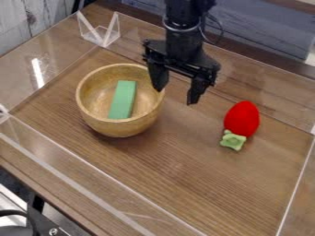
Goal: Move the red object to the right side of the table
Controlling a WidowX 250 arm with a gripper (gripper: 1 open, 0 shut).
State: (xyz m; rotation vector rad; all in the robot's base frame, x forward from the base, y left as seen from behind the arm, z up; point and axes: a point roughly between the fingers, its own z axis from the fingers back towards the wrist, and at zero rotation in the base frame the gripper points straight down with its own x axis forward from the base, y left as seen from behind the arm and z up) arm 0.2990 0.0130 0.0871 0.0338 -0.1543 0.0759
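Nearest to the camera stood the low clear acrylic wall [123, 207] that edged the wood-grain table [172, 157]. Behind it, on the right part of the tabletop, the red strawberry toy [241, 118] lay on its side, its green leafy cap [233, 140] turned toward the camera. It lay free on the wood, with nothing touching it. On the left, a wooden bowl [120, 100] stood upright with a green rectangular block [122, 99] inside it, leaning on the inner wall.

Farther back, the black gripper [175, 86] hung from the arm, pointing down, with its fingers spread wide apart and nothing between them. It was above the table just beside the right rim of the bowl, well apart from the strawberry.

My judgement is that the strawberry was already on the right side, so the step in hand was either an approach to it or a retreat after placing; the picture alone cannot decide. If a grasp was intended, the next move would call for travel to the right over the toy, then descent with the fingers on both sides of its red body
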